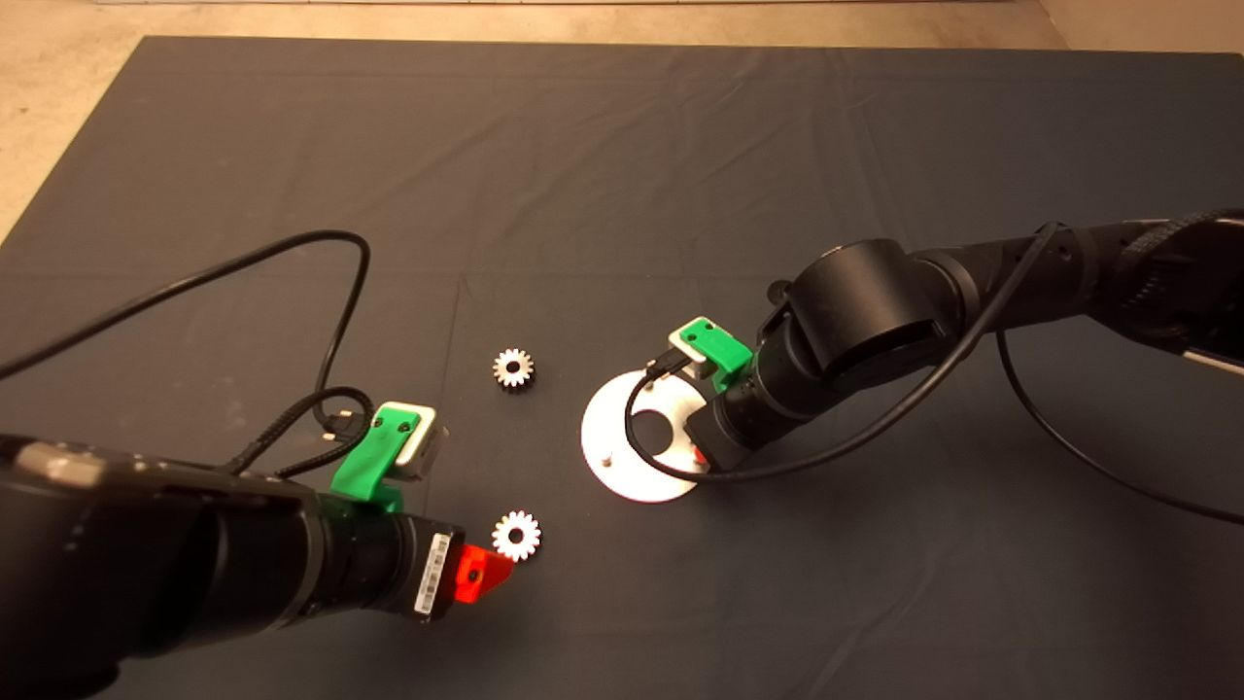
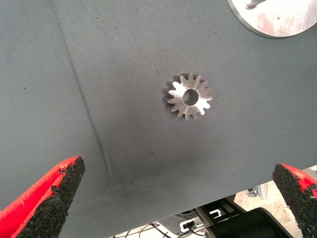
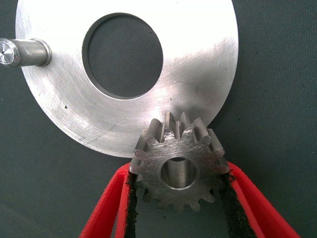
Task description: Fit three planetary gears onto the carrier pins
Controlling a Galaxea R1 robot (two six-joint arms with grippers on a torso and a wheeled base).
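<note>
The round silver-white disc (image 1: 610, 428) lies on the mat right of centre. My right gripper (image 1: 698, 454) is over the disc's right edge. In the right wrist view it (image 3: 178, 186) is shut on a planetary gear (image 3: 176, 163), held over the disc's rim (image 3: 198, 74), and no carrier pin shows through the gear's bore. A bare pin (image 3: 25, 52) stands across the disc. My left gripper (image 1: 484, 571) is open, low over the mat. A second gear (image 1: 516, 535) lies flat just beyond its fingers (image 2: 54, 196), seen from the left wrist (image 2: 188, 96). A third gear (image 1: 512, 367) lies left of the disc.
A black cable (image 1: 335, 321) loops over the mat behind the left arm. The disc's edge (image 2: 277, 22) shows beyond the gear in the left wrist view. The mat's (image 1: 622, 146) far edge meets a beige floor.
</note>
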